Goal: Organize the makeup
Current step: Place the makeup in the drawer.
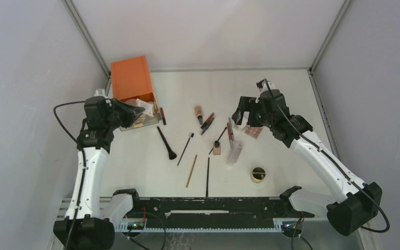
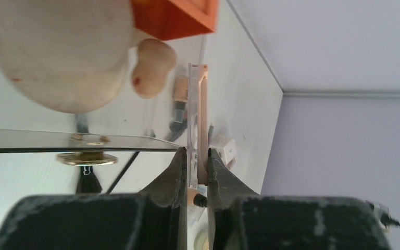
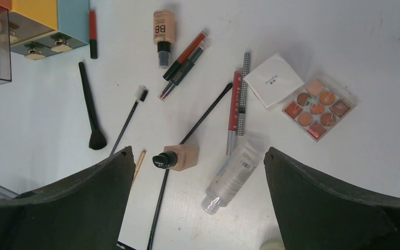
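Observation:
My left gripper [image 2: 197,156] is shut on a thin flat case [image 2: 198,114], clear on one side and pale pink on the other, held edge-on. It sits by the open clear drawer [image 2: 57,139] of the orange box [image 1: 132,78]. Beige sponge puffs [image 2: 62,57] loom close above. My right gripper [image 3: 199,156] hangs open over the table. Below it lie a tan foundation bottle [image 3: 182,155] and a clear bottle [image 3: 232,174]. A reddish-pan palette [image 3: 317,107], a white packet [image 3: 273,79], a BB tube [image 3: 163,31], pencils [image 3: 183,57] and a black brush [image 3: 91,112] lie spread beyond.
A round tan jar [image 1: 258,174] lies near the front right. A wooden pencil [image 1: 191,171] and a black pencil [image 1: 208,177] lie toward the near edge. Grey walls close in on both sides. The box's lower drawers show gold knobs [image 3: 34,49].

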Available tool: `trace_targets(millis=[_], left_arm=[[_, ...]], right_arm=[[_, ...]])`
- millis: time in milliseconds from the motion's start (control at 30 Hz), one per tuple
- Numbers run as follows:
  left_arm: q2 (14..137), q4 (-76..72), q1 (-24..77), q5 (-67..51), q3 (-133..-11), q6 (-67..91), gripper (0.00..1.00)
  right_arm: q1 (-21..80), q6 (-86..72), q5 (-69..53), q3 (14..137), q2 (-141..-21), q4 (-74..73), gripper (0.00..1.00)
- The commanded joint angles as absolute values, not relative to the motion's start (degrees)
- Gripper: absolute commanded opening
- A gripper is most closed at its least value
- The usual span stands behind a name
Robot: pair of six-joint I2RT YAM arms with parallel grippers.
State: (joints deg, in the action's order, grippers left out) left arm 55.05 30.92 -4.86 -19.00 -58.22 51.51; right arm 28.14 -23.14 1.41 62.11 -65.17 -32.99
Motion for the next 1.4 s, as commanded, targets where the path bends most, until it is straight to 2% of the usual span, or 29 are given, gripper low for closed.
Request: trace_targets(millis=[0,333,733,800,900,933,967,1067,1200,1367], left_arm=[[53.2,25.2,-6.2,-12.4,-54.6,58.6,0.0],[56.2,20.6,-14.8,-18.3,-50.4,61.8,0.01],[58.2,14.0,-18.0,-20.4,-47.0,64.7,0.03],[59.2,14.0,-18.4,-20.1,-47.7,64.2,0.1],[61.1,15.6,-19.3,-20.3,-48.9,62.6,0.43],[61.4,15.8,-19.6,-21.0,-49.3,62.3,0.51],[61.4,16.0,-19.6,-21.9,-49.7,61.9,0.54],[59.9,17.2,-19.7,-23.3,-51.4,60.6,0.59],[55.7,19.3,-19.7,-21.8,-54.0,58.3,0.58],[56.3,22.9,-19.7,-22.7,-59.9,55.8,0.58]], right_arm=[[27.7,-23.7,-0.6,62.0,-65.0,-30.7,1.0],[24.1,-22.1,-0.7,60.3,-63.9,-33.8,1.0],[20.0,-20.1,-0.7,59.0,-62.9,-35.3,1.0],[19.7,-20.2,-1.1,58.5,-62.7,-35.0,1.0],[19.6,-20.7,-1.7,58.1,-63.0,-34.8,1.0],[19.6,-20.8,-2.0,58.1,-63.2,-34.8,1.0],[19.6,-20.8,-2.1,58.1,-63.4,-34.8,1.0],[19.5,-20.7,-2.6,58.2,-63.6,-34.2,1.0],[19.3,-20.7,-3.5,58.2,-64.2,-32.9,1.0],[18.6,-21.7,-7.0,58.2,-65.0,-30.6,1.0]])
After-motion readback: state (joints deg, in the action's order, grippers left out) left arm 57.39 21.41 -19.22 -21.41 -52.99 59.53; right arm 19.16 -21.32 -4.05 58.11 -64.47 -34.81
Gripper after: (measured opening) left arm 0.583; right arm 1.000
